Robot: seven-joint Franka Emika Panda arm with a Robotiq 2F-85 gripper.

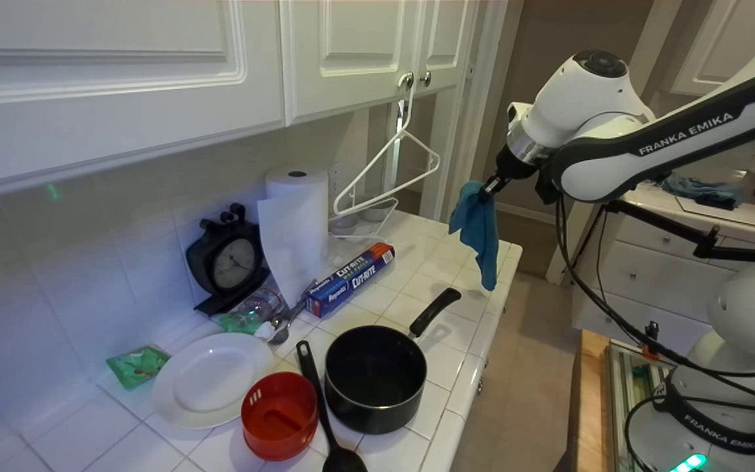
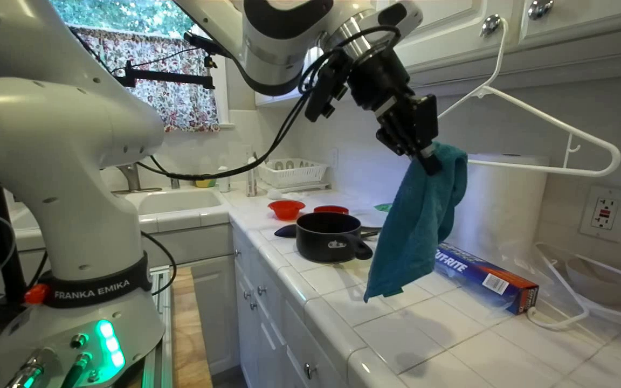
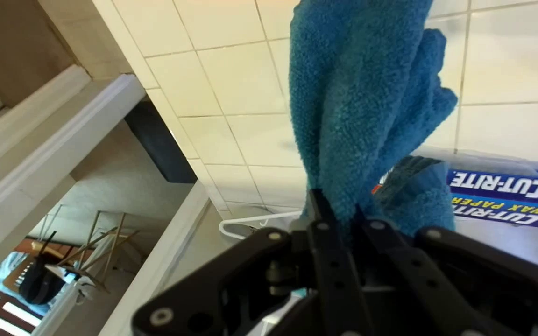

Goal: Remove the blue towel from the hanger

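The blue towel (image 1: pixel 480 229) hangs in folds from my gripper (image 1: pixel 486 194), over the counter. The gripper (image 2: pixel 430 161) is shut on the towel (image 2: pixel 418 221) near its top. In the wrist view the towel (image 3: pixel 357 93) runs between the fingertips (image 3: pixel 336 207) and covers part of them. The white hanger (image 1: pixel 387 195) hangs by its hook from a cabinet knob, with no towel on it. An exterior view shows a gap between towel and hanger; in an exterior view the hanger (image 2: pixel 545 117) passes partly behind the towel.
A second white hanger (image 2: pixel 564 283) lies on the counter by a wax paper box (image 1: pixel 351 278). A paper towel roll (image 1: pixel 305 223) stands at the wall. A black pot (image 1: pixel 375 387), red bowl (image 1: pixel 279 419) and white plate (image 1: pixel 213 380) are on the counter. Cabinets (image 1: pixel 364 46) overhang it.
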